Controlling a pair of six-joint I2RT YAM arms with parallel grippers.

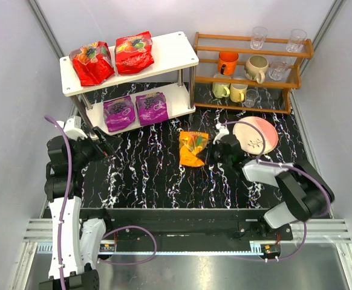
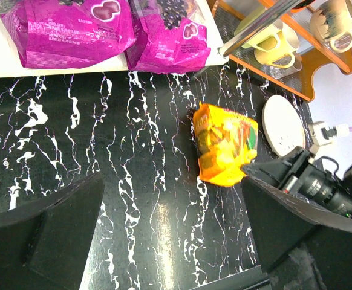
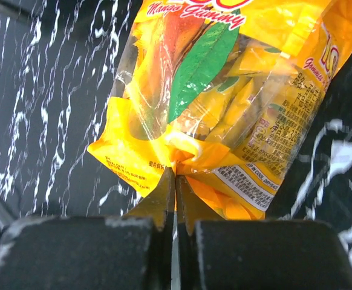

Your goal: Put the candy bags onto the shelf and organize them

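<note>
Mid-table, the right gripper (image 3: 175,181) has its fingers pressed together on the bottom seam of the orange-yellow glossy plastic pouch (image 3: 224,90). The foil puckers where they bite. From above, the pouch lies on the black white-veined marble tabletop (image 1: 146,175), in front of the white 2-tier shelf (image 1: 170,51) and near the round pink plate (image 1: 256,134) to its right. Cannot tell whether the pinched end is raised off the surface.

At the left side, the left gripper (image 1: 106,145) has its fingers spread wide with nothing between them. It hangs over bare tabletop near the front of the shelf's lower board, well apart from the orange-yellow pouch.

Shelf, top board: a tilted red glossy plastic pouch (image 1: 92,62) at the left end, and a second red pouch (image 1: 133,52) just beside it.

Shelf, lower board: a purple glossy plastic pouch (image 1: 119,113) and a second purple pouch (image 1: 152,107), side by side near the front edge.

Just right of the shelf stands the brown wooden slatted rack (image 1: 248,41). It holds an orange mug (image 1: 228,62), a cream mug (image 1: 257,67), 2 yellow mugs and several clear glasses.
</note>
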